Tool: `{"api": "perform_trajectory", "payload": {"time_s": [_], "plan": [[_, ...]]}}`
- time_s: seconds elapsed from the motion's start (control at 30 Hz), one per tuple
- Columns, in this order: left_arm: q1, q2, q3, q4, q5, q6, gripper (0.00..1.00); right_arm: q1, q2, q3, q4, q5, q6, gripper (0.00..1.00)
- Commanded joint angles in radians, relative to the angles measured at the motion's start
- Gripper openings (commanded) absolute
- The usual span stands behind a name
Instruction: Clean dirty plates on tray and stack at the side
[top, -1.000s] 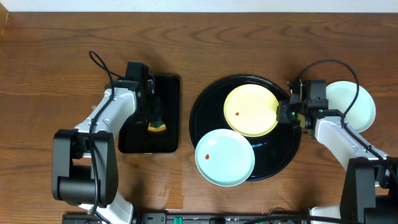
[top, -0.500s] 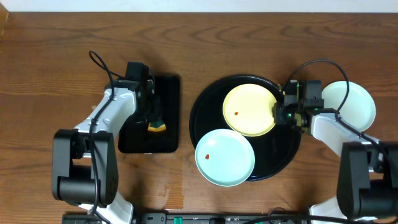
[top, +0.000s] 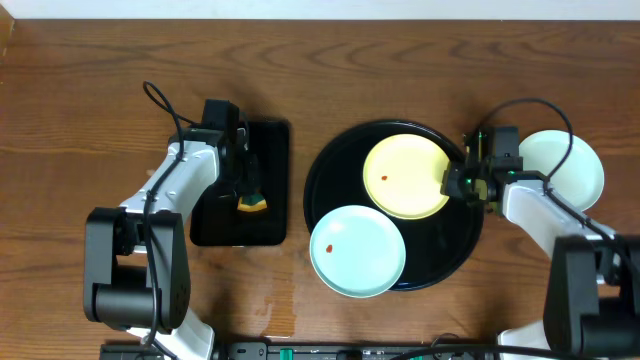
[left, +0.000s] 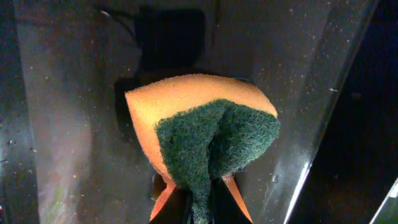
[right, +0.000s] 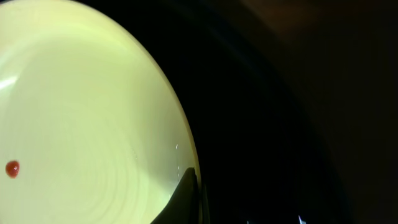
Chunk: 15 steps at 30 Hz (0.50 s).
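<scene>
The pale yellow plate (top: 405, 176) with a red speck lies in the upper part of the round black tray (top: 450, 245). My right gripper (top: 455, 183) is shut on the plate's right rim. In the right wrist view a finger (right: 189, 196) lies over the edge of the yellow plate (right: 81, 124). A mint-blue plate (top: 357, 250) with a red speck lies at the tray's lower left, overhanging the rim. A second mint-blue plate (top: 563, 170) sits on the table right of the tray. My left gripper (top: 250, 195) is shut on an orange and green sponge (left: 205, 137).
The sponge hangs over a smaller rectangular black tray (top: 215, 225), which stands left of the round tray. Its wet floor shows in the left wrist view (left: 74, 124). Brown wooden table lies all around. Cables loop behind both arms.
The yellow plate has shifted slightly to the right. The mint-blue plate on the tray has slid a little left. The left arm has not moved.
</scene>
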Motion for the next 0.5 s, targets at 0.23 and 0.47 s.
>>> {"api": "perform_trajectory", "payload": {"time_s": [0.23, 0.47], "plan": [[0.002, 0.008, -0.006, 0.000, -0.010, 0.010, 0.08, 0.036, -0.078, 0.009, -0.065, 0.103, 0.194, 0.01], [0.000, 0.008, -0.034, 0.038, -0.010, 0.039, 0.08, 0.036, -0.021, 0.009, -0.051, 0.101, 0.130, 0.01]]}}
